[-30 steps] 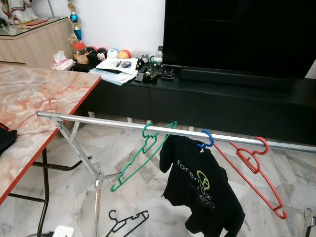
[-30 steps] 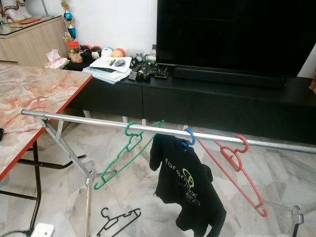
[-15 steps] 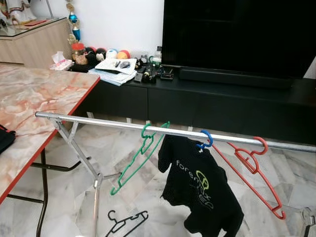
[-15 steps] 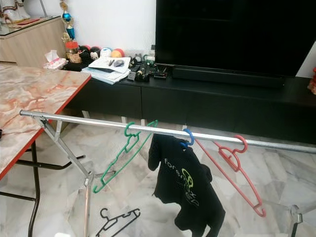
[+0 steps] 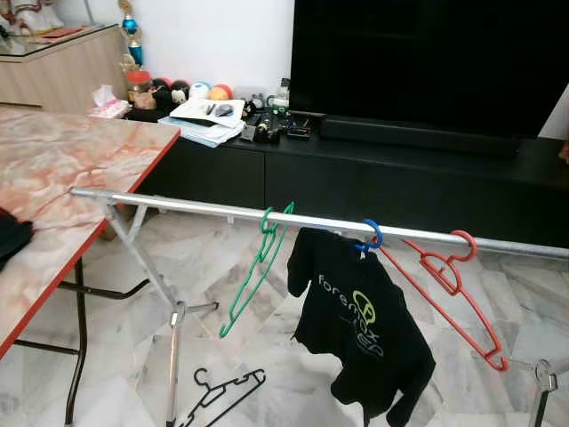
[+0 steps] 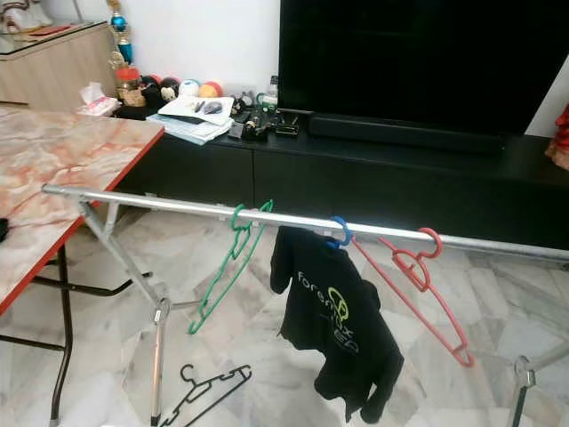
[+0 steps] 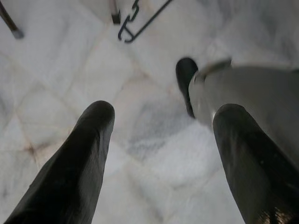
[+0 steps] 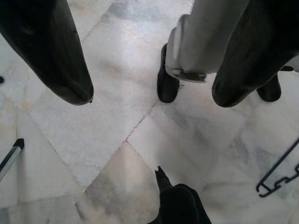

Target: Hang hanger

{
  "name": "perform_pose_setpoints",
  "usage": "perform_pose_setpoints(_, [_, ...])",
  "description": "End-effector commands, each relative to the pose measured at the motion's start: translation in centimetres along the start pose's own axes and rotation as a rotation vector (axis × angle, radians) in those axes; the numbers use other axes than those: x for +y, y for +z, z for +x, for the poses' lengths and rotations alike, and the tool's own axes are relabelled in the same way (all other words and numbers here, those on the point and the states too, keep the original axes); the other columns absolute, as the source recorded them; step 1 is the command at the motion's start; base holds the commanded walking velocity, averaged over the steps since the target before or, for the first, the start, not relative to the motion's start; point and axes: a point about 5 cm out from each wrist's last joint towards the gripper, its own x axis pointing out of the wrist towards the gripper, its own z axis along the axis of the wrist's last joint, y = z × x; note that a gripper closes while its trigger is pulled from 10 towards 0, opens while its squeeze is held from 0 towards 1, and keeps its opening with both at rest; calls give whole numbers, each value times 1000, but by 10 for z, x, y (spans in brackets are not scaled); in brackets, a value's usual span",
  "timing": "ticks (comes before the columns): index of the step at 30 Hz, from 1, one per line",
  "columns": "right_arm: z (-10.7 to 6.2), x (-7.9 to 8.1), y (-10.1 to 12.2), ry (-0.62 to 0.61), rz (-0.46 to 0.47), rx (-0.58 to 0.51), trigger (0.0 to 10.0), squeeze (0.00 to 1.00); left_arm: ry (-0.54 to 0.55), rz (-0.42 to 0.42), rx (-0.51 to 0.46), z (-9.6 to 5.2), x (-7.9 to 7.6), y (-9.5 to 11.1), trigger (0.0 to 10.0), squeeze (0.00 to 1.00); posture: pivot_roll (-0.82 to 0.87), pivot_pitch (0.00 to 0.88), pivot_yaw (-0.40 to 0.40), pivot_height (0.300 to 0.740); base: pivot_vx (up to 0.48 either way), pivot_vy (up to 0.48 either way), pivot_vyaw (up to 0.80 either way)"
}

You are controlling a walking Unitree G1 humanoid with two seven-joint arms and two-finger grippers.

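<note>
A black hanger [image 5: 222,398] lies on the marble floor beside the rack's left leg [image 5: 173,347]; it also shows in the left wrist view as the black hanger [image 7: 140,21] and in the right wrist view as the black hanger [image 8: 280,175]. On the silver rail [image 5: 196,205] hang a green hanger [image 5: 258,267], a blue hanger [image 5: 372,235] carrying a black T-shirt [image 5: 360,325], and a red hanger [image 5: 449,285]. My left gripper [image 7: 163,114] and right gripper [image 8: 149,95] hang low over the floor, both open with nothing between their fingers.
A marble-topped table [image 5: 80,169] with a red edge stands at the left, a dark thing [image 5: 11,236] on it. Behind the rack are a black TV console [image 5: 409,178] and a large TV [image 5: 427,62]. The rack's right leg [image 5: 542,391] is at the lower right.
The whole picture has shifted, so the camera has moved; the rail now sits a little higher in view. The green hanger looks more edge-on. Nothing has been taken hold of.
</note>
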Motion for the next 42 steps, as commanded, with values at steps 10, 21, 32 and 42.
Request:
perform_pose_setpoints(10, [-1, -2, -7, -11, 25, 20, 10000, 0, 27, 28, 46, -1, 1, -7, 10000, 0, 34, 0, -6, 740, -90, 0, 0])
perform_pose_setpoints(21, [-1, -3, -8, -4, 18, 28, 10000, 0, 14, 22, 54, 1, -11, -7, 10000, 0, 33, 0, -11, 740, 0, 0, -519])
perform_pose_setpoints(32, [-1, -3, -8, -4, 18, 32, 10000, 0, 23, 64, 63, -1, 2, -9, 10000, 0, 30, 0, -11, 740, 0, -215, -781])
perform_pose_setpoints(42, [-1, -1, -8, -2, 24, 33, 10000, 0, 14, 86, 80, -3, 2, -21, 10000, 0, 30, 0, -6, 740, 0, 0, -781])
